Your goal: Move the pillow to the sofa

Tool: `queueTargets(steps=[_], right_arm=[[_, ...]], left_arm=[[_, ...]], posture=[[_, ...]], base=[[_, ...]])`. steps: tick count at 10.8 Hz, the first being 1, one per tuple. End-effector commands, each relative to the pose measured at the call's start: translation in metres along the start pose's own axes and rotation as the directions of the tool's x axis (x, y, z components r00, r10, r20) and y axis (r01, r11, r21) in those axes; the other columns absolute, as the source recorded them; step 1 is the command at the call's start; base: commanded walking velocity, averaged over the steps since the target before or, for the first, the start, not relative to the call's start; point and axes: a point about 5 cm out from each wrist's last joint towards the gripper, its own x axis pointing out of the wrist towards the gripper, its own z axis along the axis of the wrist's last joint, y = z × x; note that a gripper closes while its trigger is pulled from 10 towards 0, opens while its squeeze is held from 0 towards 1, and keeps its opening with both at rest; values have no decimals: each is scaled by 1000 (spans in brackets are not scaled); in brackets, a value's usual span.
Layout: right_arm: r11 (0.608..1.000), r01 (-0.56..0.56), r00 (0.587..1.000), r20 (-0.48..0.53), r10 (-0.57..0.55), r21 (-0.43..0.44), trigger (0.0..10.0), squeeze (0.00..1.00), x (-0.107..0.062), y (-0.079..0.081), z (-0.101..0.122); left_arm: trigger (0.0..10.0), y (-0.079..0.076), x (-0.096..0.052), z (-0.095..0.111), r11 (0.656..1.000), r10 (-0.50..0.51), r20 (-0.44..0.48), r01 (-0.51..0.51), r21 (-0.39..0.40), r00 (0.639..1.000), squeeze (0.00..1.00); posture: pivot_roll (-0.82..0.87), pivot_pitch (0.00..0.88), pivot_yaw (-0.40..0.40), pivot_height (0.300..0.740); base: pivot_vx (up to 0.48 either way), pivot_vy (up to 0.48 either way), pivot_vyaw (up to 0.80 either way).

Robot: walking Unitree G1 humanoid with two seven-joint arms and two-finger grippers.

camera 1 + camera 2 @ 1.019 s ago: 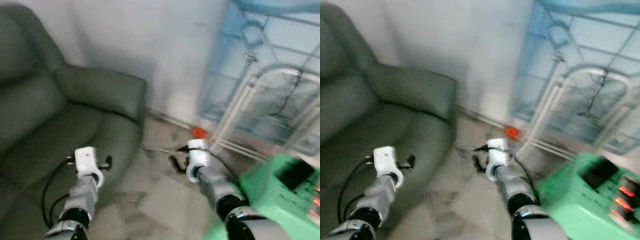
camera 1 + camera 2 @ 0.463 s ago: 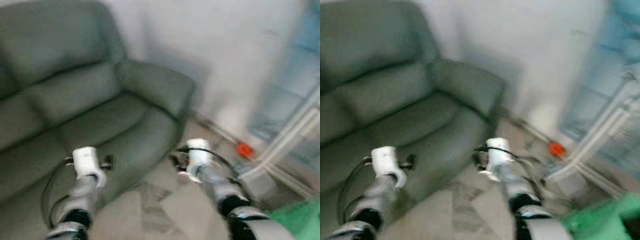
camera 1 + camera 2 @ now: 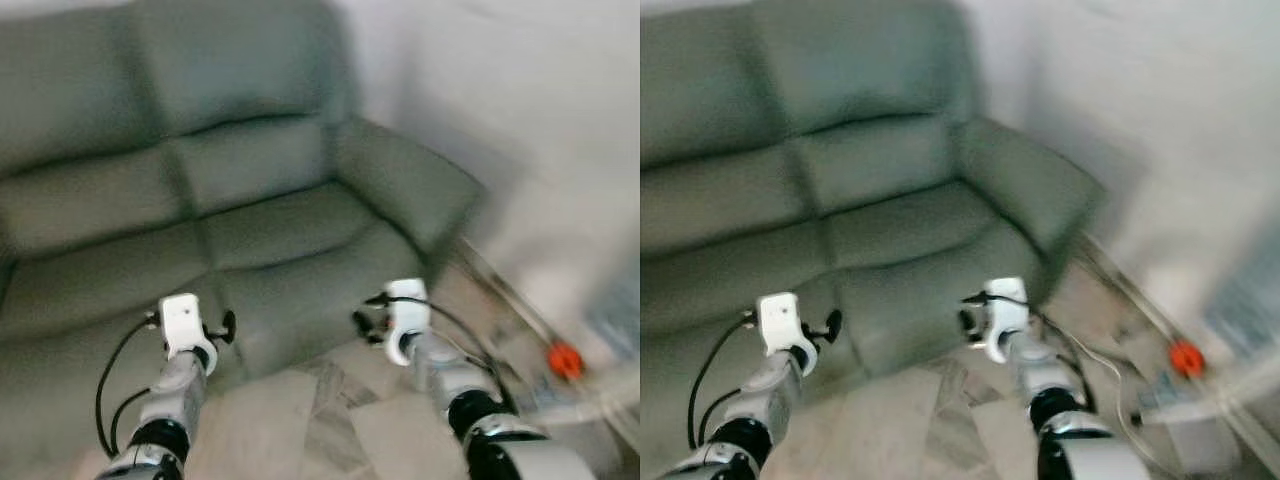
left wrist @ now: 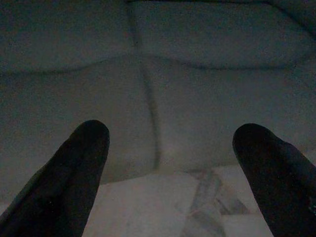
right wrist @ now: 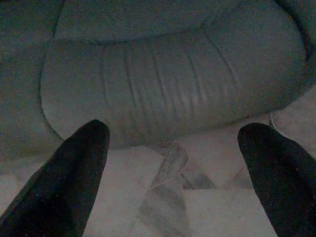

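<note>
Both claws spread, holding nothing: left claw (image 4: 168, 163), right claw (image 5: 173, 168), both low before green sofa (image 3: 230, 200) front edge. We cannot tell where pillow is. Views blurred. Risks, we judge: wasted search; cable and orange object (image 3: 565, 360) on floor could snag feet.

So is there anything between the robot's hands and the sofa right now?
Nothing visible stands in the way. Both the left hand and right hand are open and empty, facing the grey sofa across a bare strip of tiled floor.
</note>
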Motion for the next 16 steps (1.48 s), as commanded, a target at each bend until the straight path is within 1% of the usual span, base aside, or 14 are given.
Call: queueTargets(steps=[1, 3, 5, 7, 10, 13, 16], right_arm=[[999, -36, 999, 11, 35, 8, 10000, 0, 3, 14, 5], [999, -40, 999, 12, 40, 2, 10000, 0, 3, 14, 5], [999, -41, 999, 12, 41, 1, 10000, 0, 4, 15, 6], [999, -42, 999, 12, 42, 1, 10000, 0, 4, 14, 6], [999, -46, 999, 9, 46, -7, 10000, 0, 4, 15, 7], [999, -51, 999, 4, 51, -7, 10000, 0, 4, 15, 5], [999, -51, 999, 1, 51, -13, 10000, 0, 4, 14, 5]], left_arm=[[10000, 10, -1, 1, 999, 30, -3, -30, 16, 1000, 0], [10000, 7, 0, 0, 999, 20, -7, -20, 25, 1000, 0], [10000, 4, 0, 0, 998, -5, -10, 5, 59, 1000, 0], [10000, 3, 0, 0, 998, -6, -15, 7, 65, 1000, 0], [10000, -2, 1, -1, 995, -35, -28, 37, 92, 999, 0], [10000, -4, 1, -2, 994, -36, -32, 39, 102, 999, 0], [10000, -1, 1, 1, 999, -16, -8, 16, 34, 1000, 0]], posture=[[-81, 0, -37, 740], [-82, 0, -42, 740], [-82, 0, -41, 740], [-82, 0, -44, 740], [-79, 0, -48, 740], [-77, 0, -49, 740], [-86, 0, -54, 740]], base=[[0, 0, 800], [0, 0, 800], [0, 0, 800], [0, 0, 800], [0, 0, 800], [0, 0, 800], [0, 0, 800]])
